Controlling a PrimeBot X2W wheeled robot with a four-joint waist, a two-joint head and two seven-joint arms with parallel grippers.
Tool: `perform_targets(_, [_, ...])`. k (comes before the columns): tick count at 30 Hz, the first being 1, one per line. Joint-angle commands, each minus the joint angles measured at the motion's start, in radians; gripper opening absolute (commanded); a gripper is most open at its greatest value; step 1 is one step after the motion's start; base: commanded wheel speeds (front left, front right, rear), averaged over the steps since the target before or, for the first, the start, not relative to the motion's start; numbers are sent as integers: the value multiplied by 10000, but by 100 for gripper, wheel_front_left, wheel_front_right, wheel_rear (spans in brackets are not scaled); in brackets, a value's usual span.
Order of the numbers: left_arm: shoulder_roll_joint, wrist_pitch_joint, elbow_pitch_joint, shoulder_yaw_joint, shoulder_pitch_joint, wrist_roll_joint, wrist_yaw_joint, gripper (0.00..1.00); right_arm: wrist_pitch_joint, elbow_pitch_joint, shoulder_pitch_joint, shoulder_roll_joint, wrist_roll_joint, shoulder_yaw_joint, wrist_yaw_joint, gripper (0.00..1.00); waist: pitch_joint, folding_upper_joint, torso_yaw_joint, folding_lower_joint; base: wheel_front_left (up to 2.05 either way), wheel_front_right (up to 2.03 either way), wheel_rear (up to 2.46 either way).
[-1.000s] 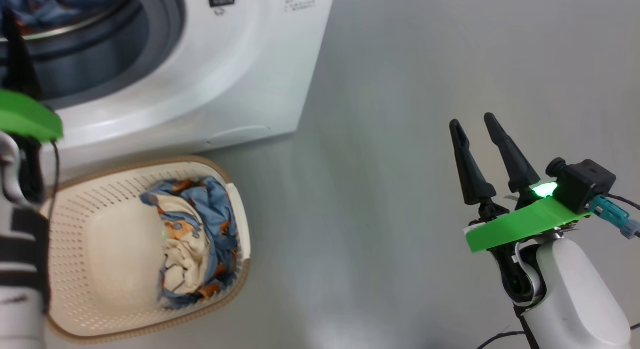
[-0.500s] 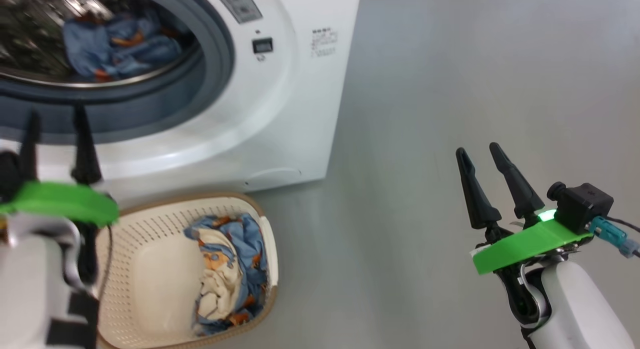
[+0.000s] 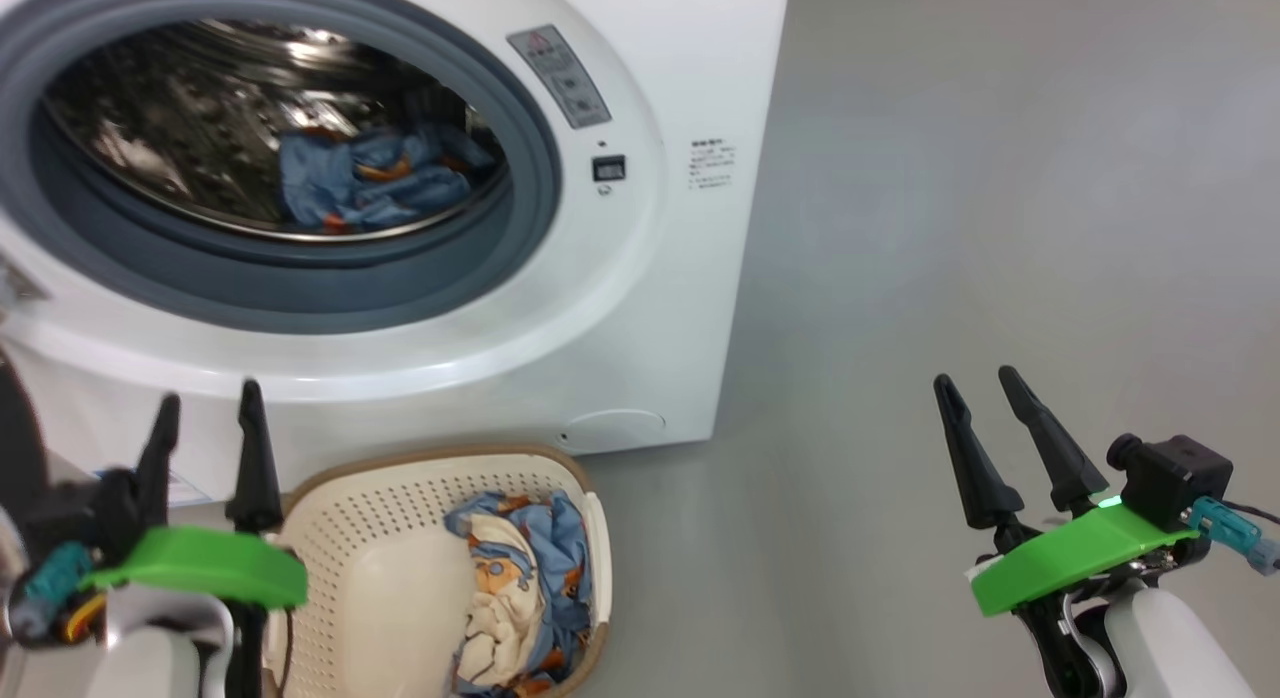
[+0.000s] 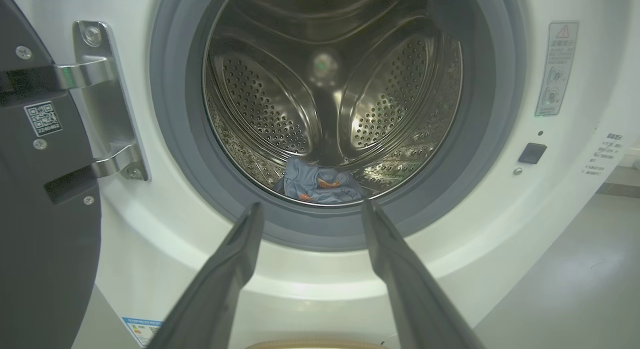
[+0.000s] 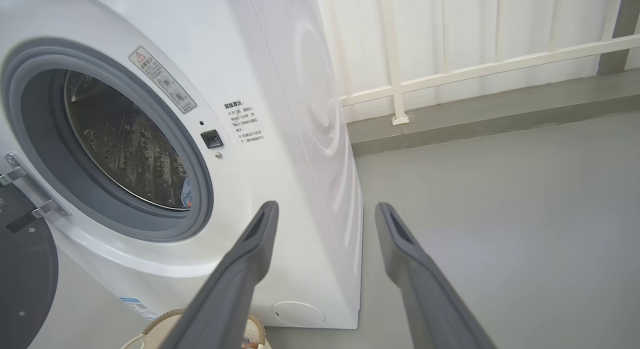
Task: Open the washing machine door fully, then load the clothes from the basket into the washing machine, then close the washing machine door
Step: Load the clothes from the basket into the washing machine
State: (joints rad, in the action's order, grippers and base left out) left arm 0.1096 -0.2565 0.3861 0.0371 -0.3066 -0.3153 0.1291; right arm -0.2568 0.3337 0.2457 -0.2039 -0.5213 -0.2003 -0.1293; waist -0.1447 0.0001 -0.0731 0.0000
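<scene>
- the washing machine door (image 4: 45, 239) is swung wide open to the left on its steel hinge (image 4: 107, 104); so the mouth of the washing machine (image 3: 640, 308) is fully exposed, grey-blue seal (image 4: 175, 139) and all
- one blue garment (image 3: 370, 178) with orange bits lies at the bottom of the perforated steel drum (image 4: 330, 89), near the front lip
- more clothes (image 3: 520, 588) sit bunched in the basket (image 3: 350, 523) against its right wall; blue print fabric wrapped round a cream piece; the basket's on the floor (image 3: 950, 178) right at the foot of the machine
- left gripper (image 3: 207, 428) hovers in front of the machine, just left of the basket; fingers spread apart, nothing between them; its wrist view looks straight into the drum
- right gripper (image 3: 985, 418) is well off to the right over bare grey floor; fingers spread too, holding nothing
</scene>
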Motion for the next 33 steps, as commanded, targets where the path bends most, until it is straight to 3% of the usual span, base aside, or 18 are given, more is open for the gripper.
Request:
perform_targets(1, [219,-53,-349,258,118,-10,15,100,-49,-188,-170,-115,-81,-171,-14,100,407,-1,310,0,0,0,0])
perform_targets(17, [-307,-53,-1591,285,1949,122,15,100,-49,-181,-614,-266,-162,-265,-14,100,1123,-1,522,0,0,0,0])
perform_targets(33, [-522,-53,-1867,318,2282,33,15,100,-49,-226,-750,-317,-111,-187,-14,100,1321,-1,615,0,0,0,0])
